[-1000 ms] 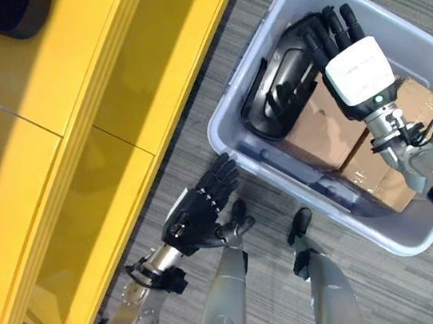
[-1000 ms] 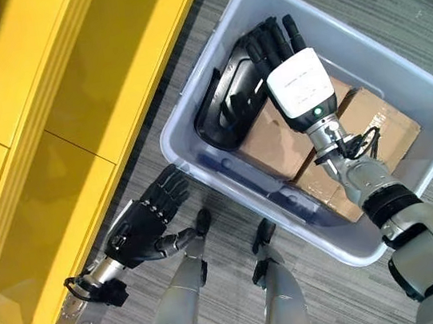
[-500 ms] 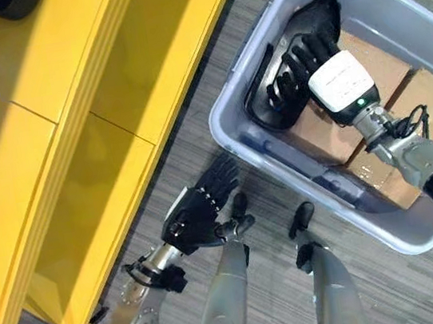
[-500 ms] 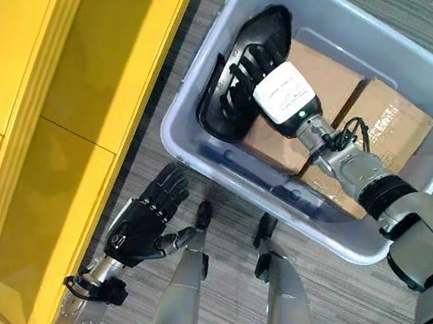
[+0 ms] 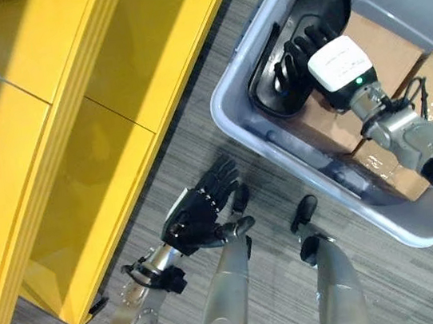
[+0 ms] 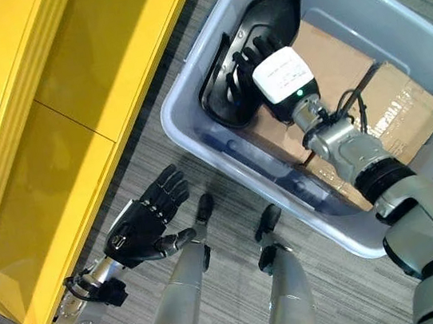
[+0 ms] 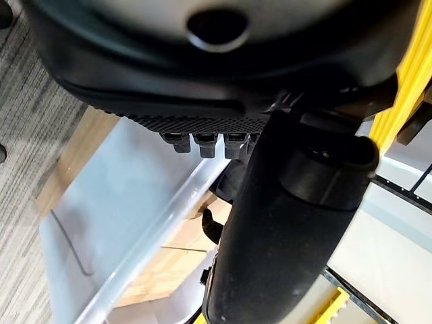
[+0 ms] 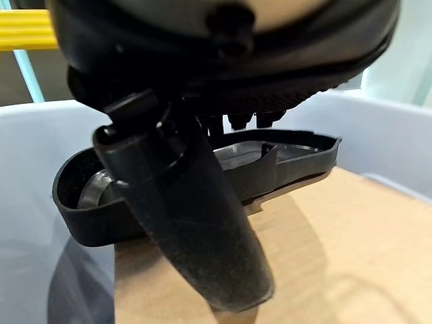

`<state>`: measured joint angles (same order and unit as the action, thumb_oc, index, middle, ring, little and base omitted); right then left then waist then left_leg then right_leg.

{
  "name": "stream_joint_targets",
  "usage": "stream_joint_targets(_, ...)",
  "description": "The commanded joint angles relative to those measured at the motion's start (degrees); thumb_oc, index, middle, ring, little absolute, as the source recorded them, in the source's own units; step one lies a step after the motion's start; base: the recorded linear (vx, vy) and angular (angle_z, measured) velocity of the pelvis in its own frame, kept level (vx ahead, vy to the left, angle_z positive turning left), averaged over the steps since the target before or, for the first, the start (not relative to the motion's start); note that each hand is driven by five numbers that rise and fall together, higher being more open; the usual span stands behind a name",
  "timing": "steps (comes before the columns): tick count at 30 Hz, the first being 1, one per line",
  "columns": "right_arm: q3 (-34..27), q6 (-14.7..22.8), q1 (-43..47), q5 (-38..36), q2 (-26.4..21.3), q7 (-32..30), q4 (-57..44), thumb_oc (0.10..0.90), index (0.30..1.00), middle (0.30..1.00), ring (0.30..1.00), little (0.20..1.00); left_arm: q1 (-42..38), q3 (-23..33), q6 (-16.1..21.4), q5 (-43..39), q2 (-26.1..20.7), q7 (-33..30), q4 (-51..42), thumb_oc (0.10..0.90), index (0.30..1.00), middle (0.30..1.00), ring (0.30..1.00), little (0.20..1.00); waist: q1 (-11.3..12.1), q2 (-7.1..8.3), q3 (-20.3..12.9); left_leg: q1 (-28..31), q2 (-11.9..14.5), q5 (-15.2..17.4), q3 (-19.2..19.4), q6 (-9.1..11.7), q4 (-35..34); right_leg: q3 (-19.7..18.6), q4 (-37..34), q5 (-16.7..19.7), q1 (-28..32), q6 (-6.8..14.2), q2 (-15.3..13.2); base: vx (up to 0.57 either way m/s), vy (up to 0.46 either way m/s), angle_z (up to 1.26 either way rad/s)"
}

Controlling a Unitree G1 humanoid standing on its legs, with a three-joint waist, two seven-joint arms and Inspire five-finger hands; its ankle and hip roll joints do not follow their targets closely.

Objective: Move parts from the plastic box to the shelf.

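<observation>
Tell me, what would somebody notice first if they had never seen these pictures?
Probably the big bright yellow shelf running along the robot's left. Next, the pale grey plastic box on the striped grey floor, with brown cardboard boxes inside. The right hand reaches into it, fingers spread over a curved black plastic part, while the left hand hangs open over the floor.

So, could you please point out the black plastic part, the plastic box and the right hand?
black plastic part (image 5: 322,4): left eye view, its upper end.
plastic box (image 5: 232,86): left eye view, its rim.
right hand (image 6: 283,77): right eye view, its white back.
</observation>
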<state>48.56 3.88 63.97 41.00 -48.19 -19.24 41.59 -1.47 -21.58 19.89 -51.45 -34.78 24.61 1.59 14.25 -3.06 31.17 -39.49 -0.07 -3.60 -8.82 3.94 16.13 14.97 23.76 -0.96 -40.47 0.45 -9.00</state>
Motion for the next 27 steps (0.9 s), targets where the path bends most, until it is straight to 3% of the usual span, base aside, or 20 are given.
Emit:
stream_joint_targets(1, 4.65, -2.29, 0.68, -5.25, -2.60, 2.82, 8.19, 0.400, 0.300, 0.300, 0.300, 0.300, 0.78, 0.13, 2.70, -0.20, 0.35, 2.73, -6.98, 0.900, 1.000, 1.000, 1.000, 1.000, 1.57, -4.49, -1.37, -1.14, -3.25, -2.58, 4.30, -4.13, -5.25, 1.44, 10.75, -10.32, 2.39, 0.41, 3.03, 0.00, 0.000, 0.00)
stream_joint_targets(7, 3.31, -2.45, 0.36, -3.74, -1.04, 4.04, 14.63, 0.400, 0.300, 0.300, 0.300, 0.300, -0.60, -1.22, 1.93, 0.48, 1.07, 2.80, -7.52, 0.900, 1.000, 1.000, 1.000, 1.000, 1.56, -5.66, -1.37, -3.75, -3.83, -1.65, 4.49, -4.49, -2.66, 1.45, 12.55, -10.61, -0.28, 0.31, 2.49, -0.01, -0.010, -0.01)
stream_joint_targets(10, 3.12, -2.19, -0.28, -3.29, -1.36, 3.93, 15.82, 0.400, 0.300, 0.300, 0.300, 0.300, -0.15, -1.02, -0.49, -6.32, 1.72, 4.53, -7.65, 0.900, 1.000, 1.000, 1.000, 1.000, 1.37, -5.85, -1.37, -3.62, -3.67, -1.75, 4.72, -4.58, -3.11, 1.20, 11.92, -10.35, -0.26, 0.40, 2.56, -0.02, -0.010, 0.05)
stream_joint_targets(13, 2.54, -2.18, -1.17, -2.17, -1.07, 3.58, 16.05, 0.400, 0.300, 0.300, 0.300, 0.300, -0.09, -0.58, -0.20, -6.23, 2.11, 4.52, -8.01, 0.900, 1.000, 1.000, 1.000, 1.000, 1.27, -5.94, -1.37, -3.60, -3.72, -1.64, 4.80, -4.67, -2.93, 1.14, 11.88, -10.25, -0.30, 0.37, 2.45, -0.01, -0.010, -0.03)
stream_joint_targets(19, 1.63, -0.82, -1.71, -0.07, -0.73, 0.56, 17.46, 0.400, 0.300, 0.300, 0.300, 0.300, -0.39, -0.08, -0.37, -4.80, 2.39, 5.69, -8.79, 0.900, 1.000, 1.000, 1.000, 1.000, 1.05, -6.08, -1.37, -2.23, -3.69, -1.60, 4.79, -4.81, -3.47, 0.95, 10.81, -9.76, 0.81, 0.44, 2.54, -0.03, -0.021, 0.02)
stream_joint_targets(27, 1.10, 1.42, -2.32, 2.88, -3.15, -7.99, 8.52, 0.400, 0.300, 0.300, 0.300, 0.300, 0.42, 1.34, -0.06, -5.73, 1.52, 8.27, -9.19, 0.900, 1.000, 1.000, 1.000, 1.000, -0.54, -5.49, -1.37, 2.11, -2.49, -2.96, 5.33, -4.88, -6.26, 0.05, 5.17, -6.63, 4.73, 0.06, 3.84, -0.07, 0.000, -0.05)
